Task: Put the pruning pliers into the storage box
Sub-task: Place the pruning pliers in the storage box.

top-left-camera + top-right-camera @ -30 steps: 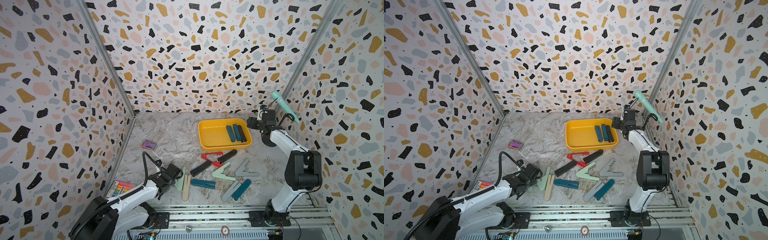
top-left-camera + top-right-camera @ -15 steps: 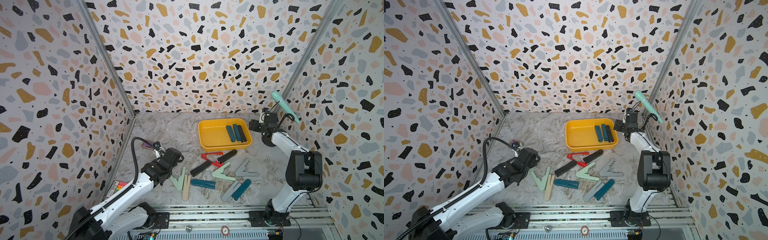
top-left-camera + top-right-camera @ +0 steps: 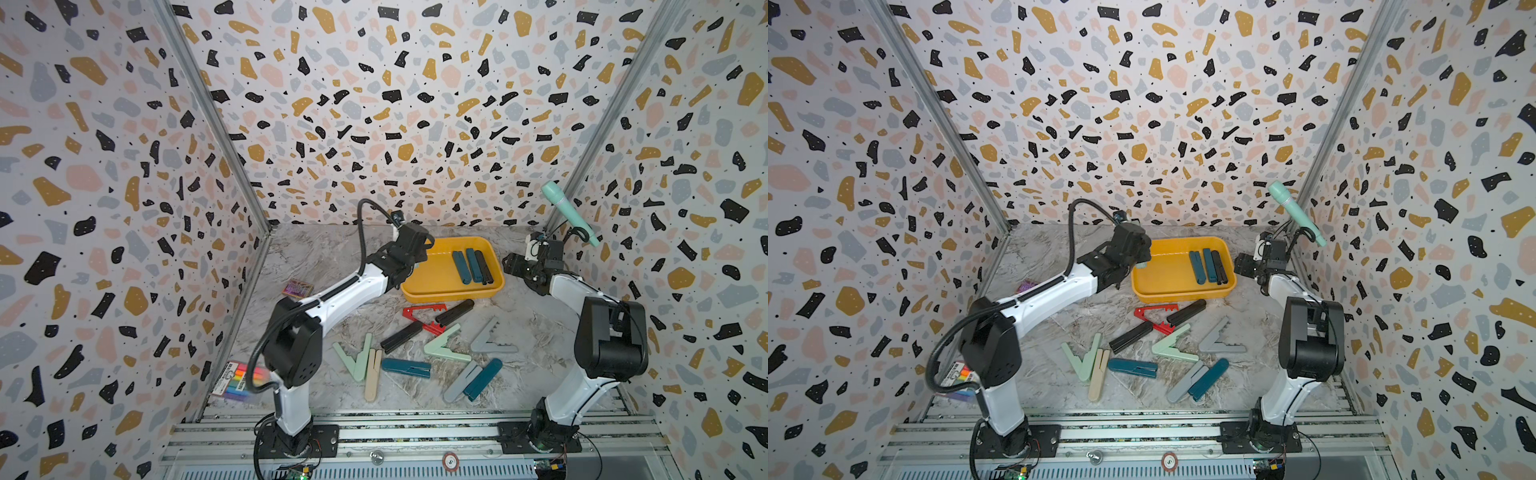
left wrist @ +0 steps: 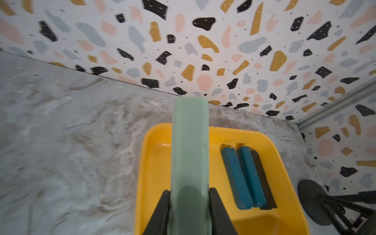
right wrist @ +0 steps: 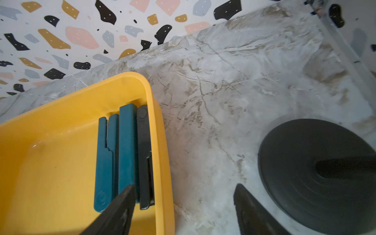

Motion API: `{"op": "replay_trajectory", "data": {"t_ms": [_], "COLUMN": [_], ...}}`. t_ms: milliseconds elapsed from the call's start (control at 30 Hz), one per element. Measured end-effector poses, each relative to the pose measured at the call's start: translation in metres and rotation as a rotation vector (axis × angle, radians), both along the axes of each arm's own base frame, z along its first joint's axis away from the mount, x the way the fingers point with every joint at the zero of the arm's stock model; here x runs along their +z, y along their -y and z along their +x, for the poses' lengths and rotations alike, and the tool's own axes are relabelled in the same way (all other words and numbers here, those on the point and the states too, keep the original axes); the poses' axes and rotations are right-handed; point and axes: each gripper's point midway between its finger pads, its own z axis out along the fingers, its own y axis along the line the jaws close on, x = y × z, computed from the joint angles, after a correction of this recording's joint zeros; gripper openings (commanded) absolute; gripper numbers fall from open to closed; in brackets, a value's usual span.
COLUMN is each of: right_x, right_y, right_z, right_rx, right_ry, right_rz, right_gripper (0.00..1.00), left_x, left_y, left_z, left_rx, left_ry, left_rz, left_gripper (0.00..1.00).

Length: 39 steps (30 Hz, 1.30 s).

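My left gripper is shut on a mint pruning pliers, folded flat and held over the left end of the yellow storage box. In both top views that gripper hangs above the box's left rim. Two teal pliers and a black one lie side by side at the box's right wall. My right gripper stands open, empty, just outside that wall. Several more pliers lie in front of the box, among them red, grey and beige.
A mint microphone on a black stand with a round base fills the back right corner, close behind my right gripper. A purple card box and a marker pack lie along the left wall.
My left arm has swung up from the front pile to the box's left end, carrying the mint pliers. My right gripper has stayed near the box's right side.
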Motion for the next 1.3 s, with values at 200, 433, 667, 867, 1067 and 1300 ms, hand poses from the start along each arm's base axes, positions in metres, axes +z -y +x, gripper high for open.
{"op": "replay_trajectory", "data": {"t_ms": [200, 433, 667, 867, 1067, 1300], "right_x": [-0.027, -0.045, -0.038, -0.040, -0.040, -0.040], "right_y": [-0.016, -0.045, -0.085, -0.122, -0.155, -0.169], "right_z": [0.012, 0.022, 0.023, 0.015, 0.007, 0.002], "right_rx": [0.073, 0.169, 0.274, 0.351, 0.413, 0.438], "right_ry": [-0.038, -0.071, -0.055, -0.059, -0.061, -0.060], "right_rz": [0.067, 0.078, 0.037, 0.009, 0.004, -0.006], "right_gripper": [0.58, 0.44, 0.34, 0.32, 0.32, 0.32], "left_x": [-0.042, -0.102, -0.131, -0.155, -0.174, -0.170], "left_y": [0.069, 0.092, 0.083, 0.053, 0.026, 0.022], "left_z": [0.028, 0.033, 0.038, 0.046, 0.052, 0.059], "left_rx": [-0.118, -0.163, -0.157, -0.119, -0.080, -0.079], "left_ry": [-0.043, -0.126, -0.181, -0.227, -0.258, -0.249], "left_rz": [-0.026, -0.001, -0.007, 0.030, 0.075, 0.098], "left_gripper": [0.05, 0.05, 0.06, 0.06, 0.07, 0.07]}}
